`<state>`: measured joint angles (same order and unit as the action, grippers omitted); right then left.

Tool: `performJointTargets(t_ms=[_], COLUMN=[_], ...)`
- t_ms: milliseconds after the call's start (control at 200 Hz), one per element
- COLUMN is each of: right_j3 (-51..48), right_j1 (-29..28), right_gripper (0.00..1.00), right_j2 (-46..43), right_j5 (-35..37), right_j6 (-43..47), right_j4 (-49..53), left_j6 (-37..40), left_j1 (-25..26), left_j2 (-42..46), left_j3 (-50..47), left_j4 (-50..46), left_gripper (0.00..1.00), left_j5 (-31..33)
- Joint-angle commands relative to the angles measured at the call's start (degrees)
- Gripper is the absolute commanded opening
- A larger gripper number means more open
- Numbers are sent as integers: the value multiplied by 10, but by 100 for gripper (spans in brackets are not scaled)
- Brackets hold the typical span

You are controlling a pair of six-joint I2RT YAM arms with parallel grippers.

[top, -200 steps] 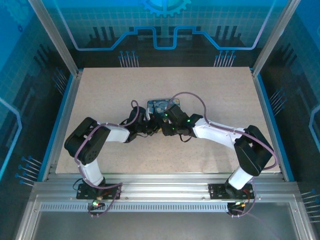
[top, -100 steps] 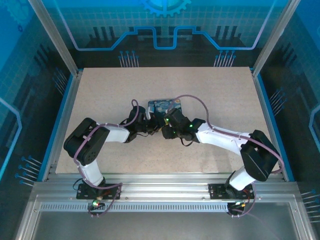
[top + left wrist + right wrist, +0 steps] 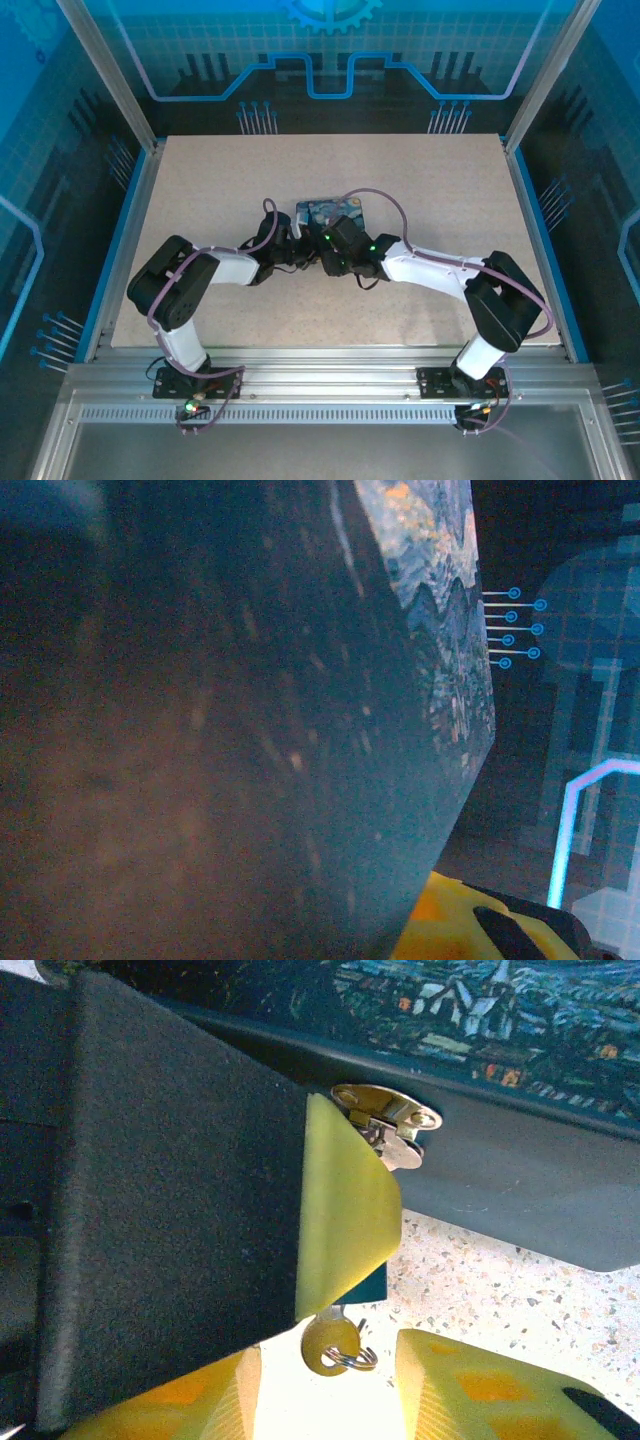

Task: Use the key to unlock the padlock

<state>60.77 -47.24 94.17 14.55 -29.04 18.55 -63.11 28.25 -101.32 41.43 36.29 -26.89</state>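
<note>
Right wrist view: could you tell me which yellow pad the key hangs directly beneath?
The upper pad, on the big black finger; the key hangs under its lower edge, between the two bottom pads.

Key: shiny metal, w/ wire ring. Tin box: smooth painted, low sheen; its clasp bright metal. Table: speckled, matt.

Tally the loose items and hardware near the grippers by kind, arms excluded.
painted tin box: 1
metal latch on the box side: 1
key: 1
key ring: 1
padlock: 1
Total: 5
</note>
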Motion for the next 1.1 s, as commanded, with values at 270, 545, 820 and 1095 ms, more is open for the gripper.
performJointTargets(t_ms=[270, 545, 820, 1095], right_j3=[33, 32, 11, -28], right_j1=[1, 11, 13, 15], right_gripper=[34, 5, 0, 0], right_j2=[23, 24, 22, 22], right_j5=[0, -16, -51, -59], right_j6=[9, 13, 10, 1], right_j4=[-2, -8, -33, -62], left_j6=[-9, -8, -6, 0], left_j1=[-2, -1, -2, -2], left_j2=[24, 25, 20, 21], left_j3=[10, 3, -2, -27], left_j4=[30, 33, 36, 33], left_gripper=[0, 0, 0, 35], left_j5=[-24, -24, -24, -6])
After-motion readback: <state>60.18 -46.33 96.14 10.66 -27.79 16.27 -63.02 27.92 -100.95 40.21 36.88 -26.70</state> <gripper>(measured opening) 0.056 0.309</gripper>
